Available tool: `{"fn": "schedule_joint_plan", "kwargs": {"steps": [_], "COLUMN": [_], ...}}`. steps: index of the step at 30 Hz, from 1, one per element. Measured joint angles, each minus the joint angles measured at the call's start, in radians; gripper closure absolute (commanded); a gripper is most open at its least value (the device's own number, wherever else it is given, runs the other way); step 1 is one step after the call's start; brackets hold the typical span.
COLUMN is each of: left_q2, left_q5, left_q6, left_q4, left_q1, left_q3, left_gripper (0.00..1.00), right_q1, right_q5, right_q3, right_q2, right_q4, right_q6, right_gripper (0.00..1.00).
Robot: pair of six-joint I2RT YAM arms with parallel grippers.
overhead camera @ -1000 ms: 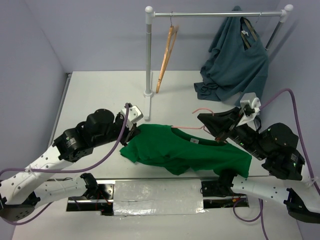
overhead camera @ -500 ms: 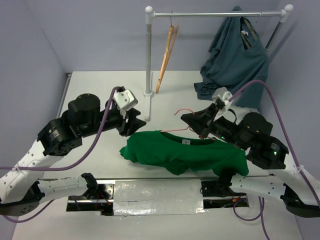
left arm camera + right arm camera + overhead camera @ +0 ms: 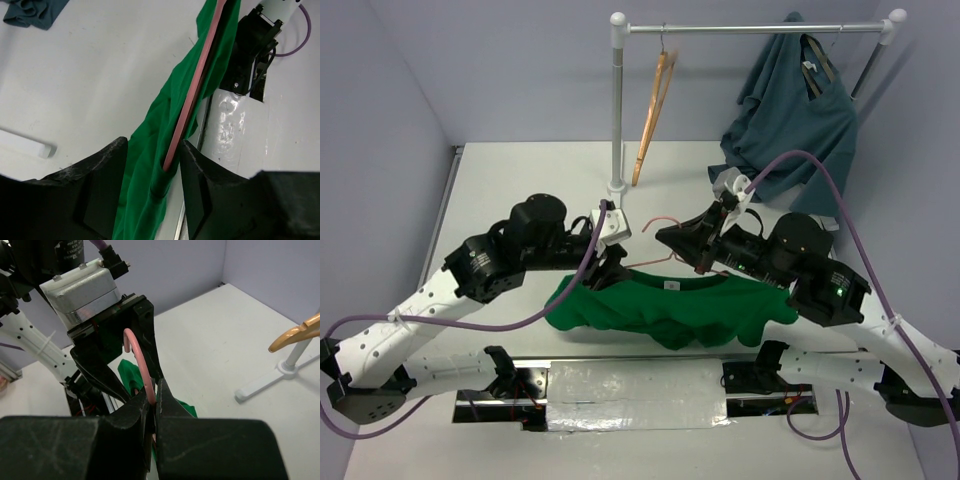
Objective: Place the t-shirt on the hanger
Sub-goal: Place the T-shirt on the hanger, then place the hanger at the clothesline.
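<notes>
Where the left gripper (image 3: 608, 268) hangs over the left end of the t-shirt (image 3: 670, 312), its jaws stand apart and grip nothing; in its wrist view the pink wire of the hanger (image 3: 189, 100) runs straight ahead between the fingers (image 3: 100, 175), green cloth bunched along it. The t-shirt hangs bunched from the hanger above the table (image 3: 520, 180), about midway between the side edges, long axis left to right, the white label (image 3: 671, 287) at the neck. The hanger follows that same line, its hook (image 3: 660, 221) rising by the neck, where the right gripper (image 3: 675, 248) is clamped shut on it. The left arm is thus nearer the hanger's left tip, which looks the place to draw cloth over; whether the wire sits inside I cannot tell
</notes>
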State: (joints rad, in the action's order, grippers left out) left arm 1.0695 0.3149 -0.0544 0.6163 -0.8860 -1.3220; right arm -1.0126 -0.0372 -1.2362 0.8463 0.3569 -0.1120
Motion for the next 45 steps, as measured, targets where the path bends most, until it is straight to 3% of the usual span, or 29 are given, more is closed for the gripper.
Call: {"fn": "schedule_joint_plan", "kwargs": {"steps": [3, 4, 5, 6, 8, 13, 16, 17, 21, 33, 45], "left_q2": [-0.001, -0.002, -0.002, -0.002, -0.003, -0.027, -0.047, -0.056, -0.093, -0.239, -0.309], "left_q5": [0.017, 0.021, 0.024, 0.026, 0.062, 0.093, 0.107, 0.113, 0.143, 0.2, 0.193], "left_q6": [-0.003, -0.006, -0.009, -0.018, -0.032, -0.05, -0.064, -0.074, -0.094, -0.127, -0.135], "left_q4": [-0.008, -0.009, -0.01, -0.01, -0.006, -0.018, -0.024, -0.026, -0.019, 0.078, 0.143], "left_q1": [0.0, 0.0, 0.0, 0.0, 0.0, -0.013, -0.009, -0.005, 0.005, 0.007, 0.007], "left_q3": [0.0, 0.0, 0.0, 0.0, 0.0, 0.025, 0.045, 0.053, 0.064, 0.058, 0.058], "left_gripper": [0.45, 0.56, 0.56, 0.86, 1.0, 1.0, 1.0, 1.0, 1.0, 1.0, 1.0], "right_q1": [0.0, 0.0, 0.0, 0.0, 0.001, 0.003, 0.002, 0.001, 0.001, 0.0, -0.022], "right_q5": [-0.004, -0.005, -0.005, -0.005, 0.006, 0.002, -0.013, -0.02, -0.031, -0.094, -0.248], "right_q3": [0.0, 0.0, 0.0, 0.0, 0.0, 0.002, 0.002, 0.002, -0.002, -0.152, -0.085], "right_q2": [-0.005, -0.009, -0.01, -0.011, -0.012, -0.01, -0.008, -0.01, -0.03, -0.072, -0.183], "right_q4": [-0.013, -0.018, -0.02, -0.023, -0.029, -0.034, -0.028, -0.023, 0.039, 0.283, 0.4], "right_q6": [-0.003, -0.004, -0.005, -0.005, 0.002, 0.002, 0.003, 0.014, 0.059, 0.243, 0.347], "right_gripper": [1.0, 1.0, 1.0, 1.0, 1.0, 0.96, 0.62, 0.45, 0.24, 0.25, 0.26]}}
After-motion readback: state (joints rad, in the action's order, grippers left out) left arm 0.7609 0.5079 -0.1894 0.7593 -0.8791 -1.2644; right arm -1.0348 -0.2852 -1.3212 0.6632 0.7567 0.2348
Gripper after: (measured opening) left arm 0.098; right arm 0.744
